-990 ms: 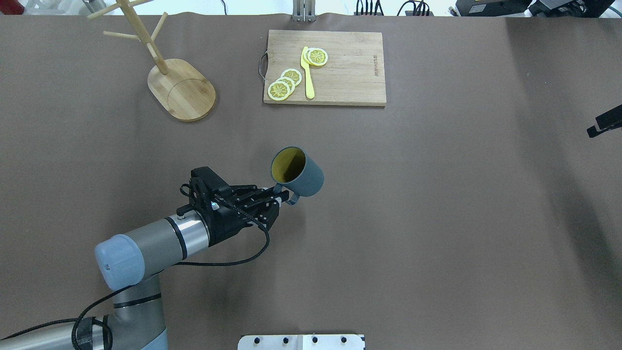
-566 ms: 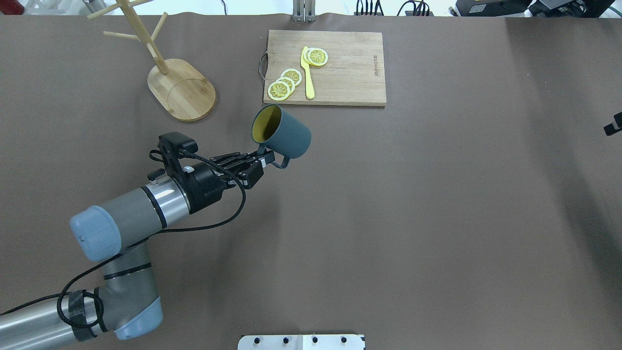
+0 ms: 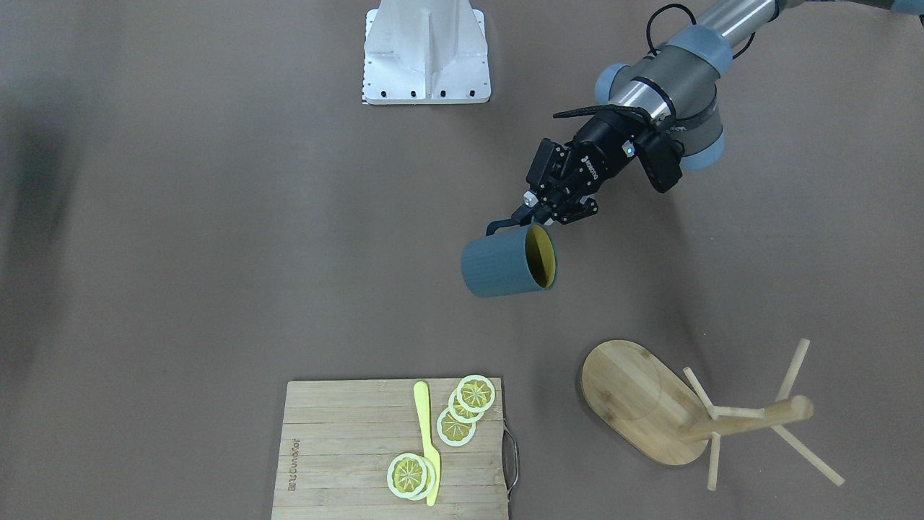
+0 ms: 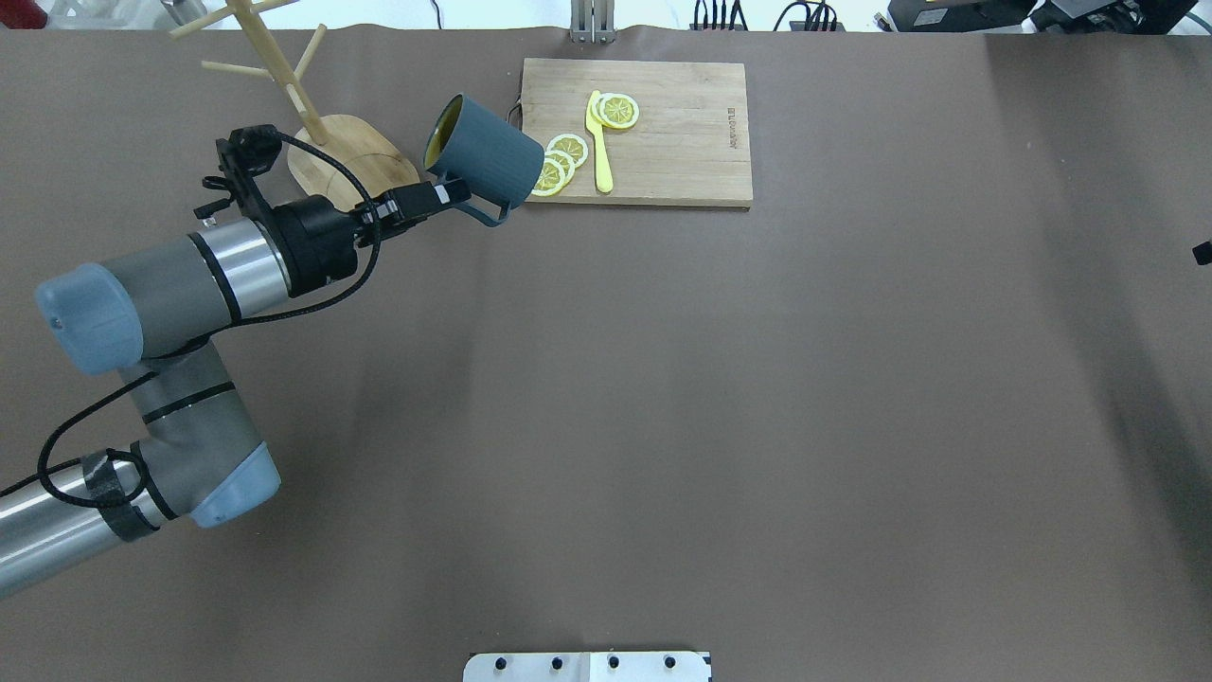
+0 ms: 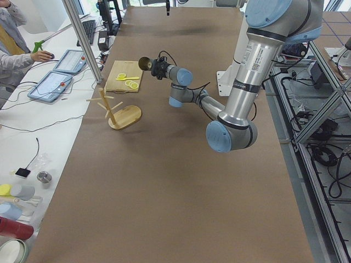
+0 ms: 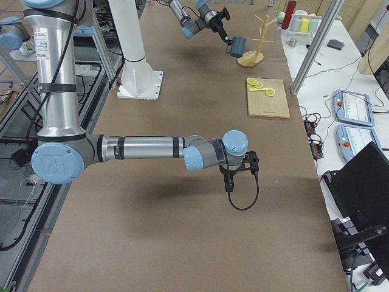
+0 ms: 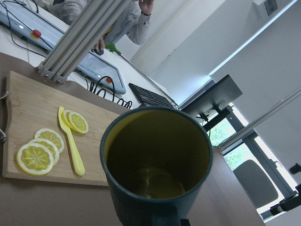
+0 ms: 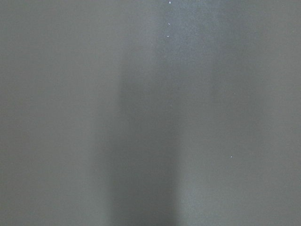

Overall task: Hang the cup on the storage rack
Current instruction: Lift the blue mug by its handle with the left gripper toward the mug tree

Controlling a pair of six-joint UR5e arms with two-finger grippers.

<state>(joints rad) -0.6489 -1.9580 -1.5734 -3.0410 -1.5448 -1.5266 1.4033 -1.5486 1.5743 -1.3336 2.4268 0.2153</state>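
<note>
The dark teal cup [image 4: 485, 154] hangs in the air on its side, with its yellowish mouth turned toward the storage rack. My left gripper [image 4: 450, 196] is shut on the cup's loop handle. The cup is just right of the rack's oval bamboo base [image 4: 365, 175], apart from the post [image 4: 284, 80] and its pegs. In the front-facing view the cup [image 3: 502, 266] is above the table between my left gripper [image 3: 533, 213] and the rack [image 3: 635, 401]. The left wrist view looks into the cup [image 7: 157, 160]. My right gripper [image 6: 230, 181] is low over the table far to the right; I cannot tell its state.
A rectangular cutting board [image 4: 682, 142] with lemon slices [image 4: 568, 150] and a yellow knife [image 4: 600, 156] lies just right of the cup. An operator and tablets are beyond the table's far edge [image 5: 49, 82].
My left arm has carried the cup up and to the left, from mid-table to beside the rack's base. The right gripper has slid almost out of the overhead view's right edge.
</note>
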